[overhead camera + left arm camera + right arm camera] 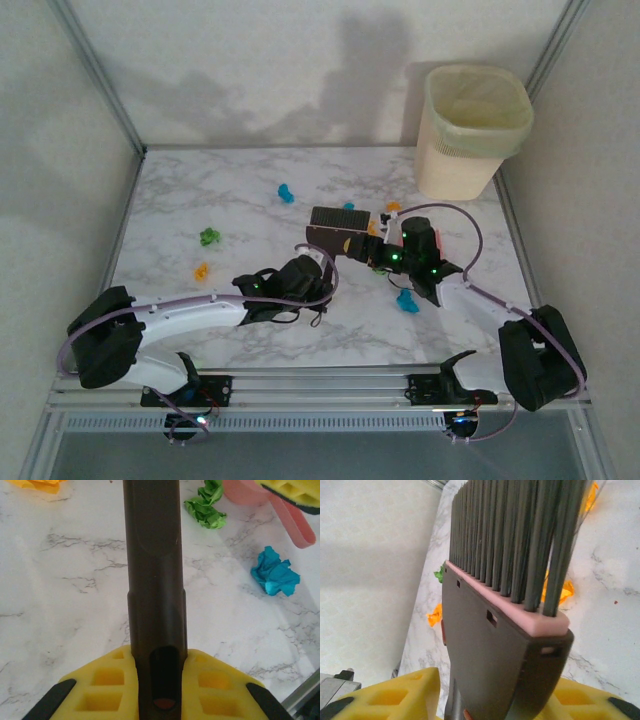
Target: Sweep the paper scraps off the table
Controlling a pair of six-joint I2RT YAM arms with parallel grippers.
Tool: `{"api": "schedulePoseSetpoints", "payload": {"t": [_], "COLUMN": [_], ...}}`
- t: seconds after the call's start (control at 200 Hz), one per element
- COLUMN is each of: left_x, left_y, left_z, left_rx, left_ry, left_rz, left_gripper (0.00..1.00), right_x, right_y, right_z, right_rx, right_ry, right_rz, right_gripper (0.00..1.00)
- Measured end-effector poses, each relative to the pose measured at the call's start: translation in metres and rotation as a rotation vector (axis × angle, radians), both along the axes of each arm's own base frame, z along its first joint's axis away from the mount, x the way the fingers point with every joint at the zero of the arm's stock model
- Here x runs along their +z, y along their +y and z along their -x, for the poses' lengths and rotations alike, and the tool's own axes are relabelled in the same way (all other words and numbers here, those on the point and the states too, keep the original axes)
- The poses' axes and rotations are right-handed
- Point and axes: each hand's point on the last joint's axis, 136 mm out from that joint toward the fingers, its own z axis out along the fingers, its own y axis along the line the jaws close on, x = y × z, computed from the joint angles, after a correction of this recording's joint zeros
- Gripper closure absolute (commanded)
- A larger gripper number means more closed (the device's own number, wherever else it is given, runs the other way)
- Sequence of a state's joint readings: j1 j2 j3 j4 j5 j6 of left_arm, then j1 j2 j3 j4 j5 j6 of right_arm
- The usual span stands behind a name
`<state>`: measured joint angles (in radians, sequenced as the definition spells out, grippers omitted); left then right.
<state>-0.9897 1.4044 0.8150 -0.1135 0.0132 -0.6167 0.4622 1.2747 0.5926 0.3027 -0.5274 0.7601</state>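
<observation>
My left gripper [305, 272] [159, 690] is shut on the dark brown handle of the hand brush [155, 570]. The brush head [338, 232] [495, 645], with a pink band and dark bristles, stands right in front of my right gripper [393, 255] [490, 700] and hides the gap between its yellow fingers [395, 695]. A pink dustpan handle [287, 517] lies by one right finger [295, 490]. Paper scraps are scattered on the table [180, 195]: blue [286, 192] [407, 300] [275, 572], green [209, 237] [207, 507], orange [201, 270] [436, 615].
A cream bin [470, 130] with a pale green liner stands at the back right corner. Plain walls close in the table on three sides. A metal rail [320, 385] runs along the near edge between the arm bases.
</observation>
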Motion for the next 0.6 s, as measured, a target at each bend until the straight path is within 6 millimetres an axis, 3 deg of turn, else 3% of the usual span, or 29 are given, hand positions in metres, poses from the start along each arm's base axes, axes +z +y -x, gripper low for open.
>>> {"api": "schedulePoseSetpoints", "payload": {"t": [0.195,0.401,0.521,0.601], "left_x": [0.009,0.010,0.011,0.013], "left_y": [-0.008,-0.010,-0.011,-0.012], "left_z": [-0.001,0.000,0.000,-0.001], "left_rx": [-0.023,-0.033,-0.034,-0.033], "left_ry": [-0.018,-0.013,-0.018,-0.022], "left_rz": [0.031,0.038,0.044,0.050], "left_gripper": [1.00,1.00,0.91,0.86], "right_x": [0.001,0.006,0.016,0.017], "right_y": [-0.003,-0.001,-0.001,-0.002], "right_z": [0.000,0.000,0.002,0.001], "right_rx": [-0.013,-0.009,-0.005,-0.010], "right_ry": [0.000,0.000,-0.013,-0.014], "right_rz": [-0.009,-0.031,-0.059,-0.062], "right_gripper": [0.65,0.82,0.96,1.00]}}
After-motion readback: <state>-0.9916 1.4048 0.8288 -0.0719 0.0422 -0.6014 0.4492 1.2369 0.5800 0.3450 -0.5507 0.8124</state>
